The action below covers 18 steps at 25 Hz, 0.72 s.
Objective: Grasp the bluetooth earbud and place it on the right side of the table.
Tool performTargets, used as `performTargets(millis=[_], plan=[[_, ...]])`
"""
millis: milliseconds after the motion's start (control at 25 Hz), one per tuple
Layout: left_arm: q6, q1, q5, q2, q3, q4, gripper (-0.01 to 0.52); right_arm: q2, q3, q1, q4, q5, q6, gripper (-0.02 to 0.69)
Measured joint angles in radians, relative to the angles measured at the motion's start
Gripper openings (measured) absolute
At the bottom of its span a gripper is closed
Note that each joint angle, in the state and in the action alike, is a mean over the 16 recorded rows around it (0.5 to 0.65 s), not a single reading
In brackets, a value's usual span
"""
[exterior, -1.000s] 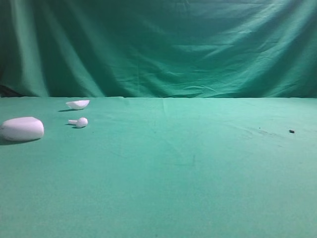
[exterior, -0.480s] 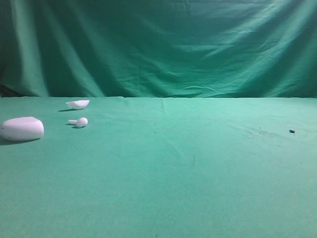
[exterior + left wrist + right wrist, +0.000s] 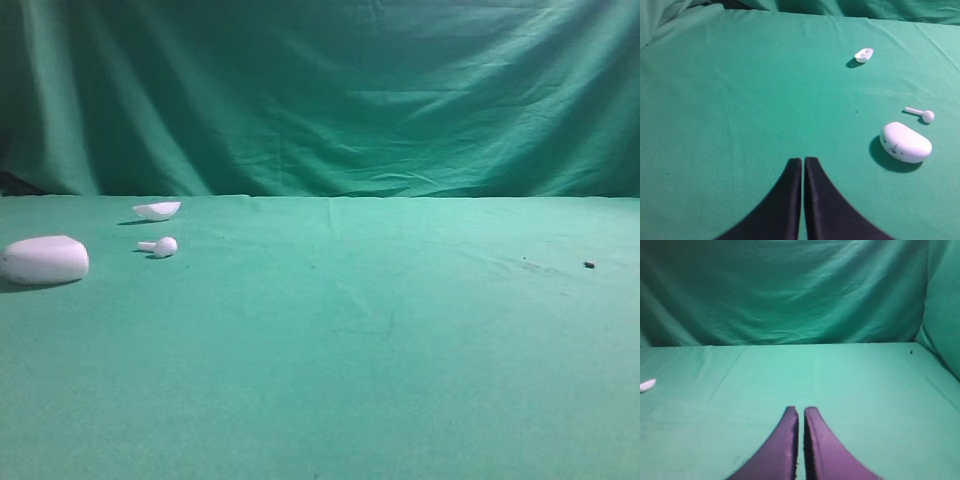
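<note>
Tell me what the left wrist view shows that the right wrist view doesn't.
Only the left wrist view shows the white case, the long-stemmed earbud lying behind it, and the left gripper, its fingers closed together with nothing between them. Only the right wrist view shows the right gripper, likewise shut and empty, and most of the draped backdrop. Both show the green table, and probably the same small white shell, though in the right wrist view it is cut off at the left edge.

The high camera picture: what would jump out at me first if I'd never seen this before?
Green cloth everywhere, covering the table and draped behind it. Against it, three small white things cluster at the far left: a rounded case nearest the edge, an earbud lying on its side, and a shallow shell behind it. In the wrist views, the left gripper and right gripper are closed and empty.
</note>
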<state>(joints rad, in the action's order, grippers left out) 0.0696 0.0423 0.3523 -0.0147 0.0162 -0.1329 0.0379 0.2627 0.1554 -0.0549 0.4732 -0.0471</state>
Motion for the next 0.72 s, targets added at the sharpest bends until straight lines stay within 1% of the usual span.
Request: performTargets(millis=[160,320,440,720], plan=[[0.000,0.000,0.000,0.000,0.000,0.000,0.000,-0.038,-0.153,-0.008,-0.002,-0.096,-0.018,0.000],[0.000,0.000,0.000,0.000,0.000,0.000,0.000,-0.049,-0.250,-0.010,0.000,-0.140,-0.040,0.000],[0.000,0.000,0.000,0.000,0.000,0.000,0.000,-0.049,-0.283,-0.010,0.001,-0.142,-0.055,0.000],[0.000,0.000,0.000,0.000,0.000,0.000,0.000,-0.049,-0.290,-0.010,0.003,-0.095,-0.071,0.000]])
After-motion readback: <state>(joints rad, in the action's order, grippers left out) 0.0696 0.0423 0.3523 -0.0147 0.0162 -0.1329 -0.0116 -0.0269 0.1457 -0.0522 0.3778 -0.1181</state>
